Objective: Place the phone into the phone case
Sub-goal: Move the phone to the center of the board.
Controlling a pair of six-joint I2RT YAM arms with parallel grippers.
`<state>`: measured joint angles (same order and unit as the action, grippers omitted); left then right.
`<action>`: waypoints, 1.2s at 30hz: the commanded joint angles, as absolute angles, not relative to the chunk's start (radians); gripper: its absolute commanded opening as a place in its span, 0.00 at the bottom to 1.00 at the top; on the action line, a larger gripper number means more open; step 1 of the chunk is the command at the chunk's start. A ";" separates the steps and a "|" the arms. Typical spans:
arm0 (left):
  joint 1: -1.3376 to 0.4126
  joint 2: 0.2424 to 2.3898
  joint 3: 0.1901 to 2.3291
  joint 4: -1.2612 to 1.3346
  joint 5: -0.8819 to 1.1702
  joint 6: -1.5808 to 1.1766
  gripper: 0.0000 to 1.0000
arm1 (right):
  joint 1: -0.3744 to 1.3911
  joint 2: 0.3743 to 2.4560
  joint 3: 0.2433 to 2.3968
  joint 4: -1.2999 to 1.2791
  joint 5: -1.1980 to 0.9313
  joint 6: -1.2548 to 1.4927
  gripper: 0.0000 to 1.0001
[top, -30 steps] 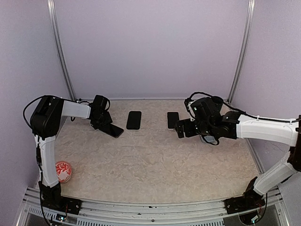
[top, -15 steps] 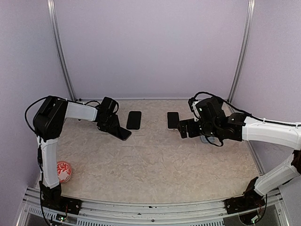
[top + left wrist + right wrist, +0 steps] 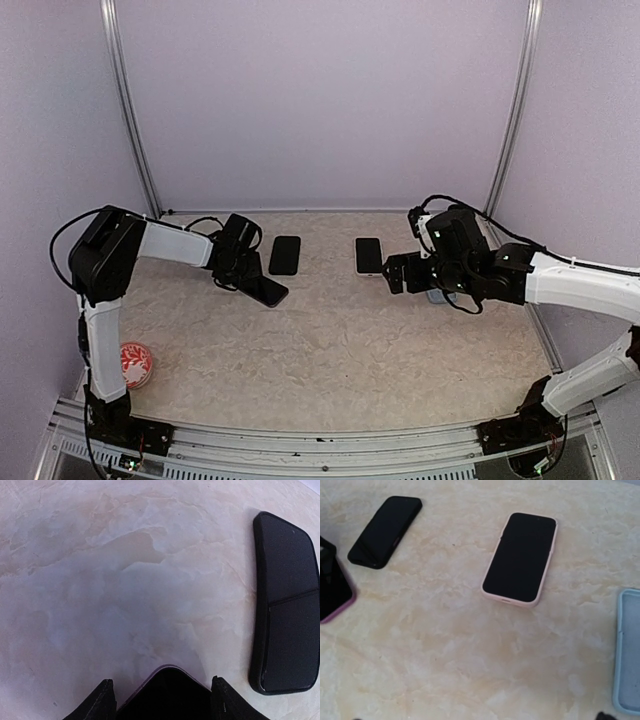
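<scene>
My left gripper (image 3: 249, 281) is part open around a dark phone with a purple rim (image 3: 268, 291) and holds it at the table top. In the left wrist view the phone (image 3: 167, 695) sits between my fingertips (image 3: 104, 700). A black phone case (image 3: 285, 254) lies flat just right of it, and also shows in the left wrist view (image 3: 287, 605). My right gripper (image 3: 392, 272) is open and empty, just right of a phone in a pink case (image 3: 368, 255). The right wrist view shows that phone (image 3: 520, 557), the black case (image 3: 385, 530) and the purple-rimmed phone (image 3: 334, 587).
A light blue case (image 3: 627, 650) lies at the right, mostly hidden under my right arm in the top view (image 3: 436, 296). A red and white ball (image 3: 135, 363) sits near the left arm's base. Frame posts stand at the back corners.
My left gripper has moved the purple-rimmed phone right and nearer, toward the black case. My right arm has drawn back slightly to the right.
</scene>
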<state>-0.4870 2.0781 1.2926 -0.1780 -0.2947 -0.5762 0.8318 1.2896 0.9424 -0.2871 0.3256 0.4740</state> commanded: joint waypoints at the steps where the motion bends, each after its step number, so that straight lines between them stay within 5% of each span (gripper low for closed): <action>1: -0.539 2.099 1.189 -0.326 -0.178 -0.610 0.64 | 0.847 1.252 0.917 -0.279 0.321 0.491 1.00; 28: -0.776 1.899 0.909 -0.151 -0.094 -0.828 0.70 | 0.717 1.233 0.794 -0.245 0.306 0.507 1.00; 36: -0.776 1.832 0.849 -0.120 -0.131 -0.836 0.73 | 0.674 1.279 0.760 -0.139 0.025 0.355 1.00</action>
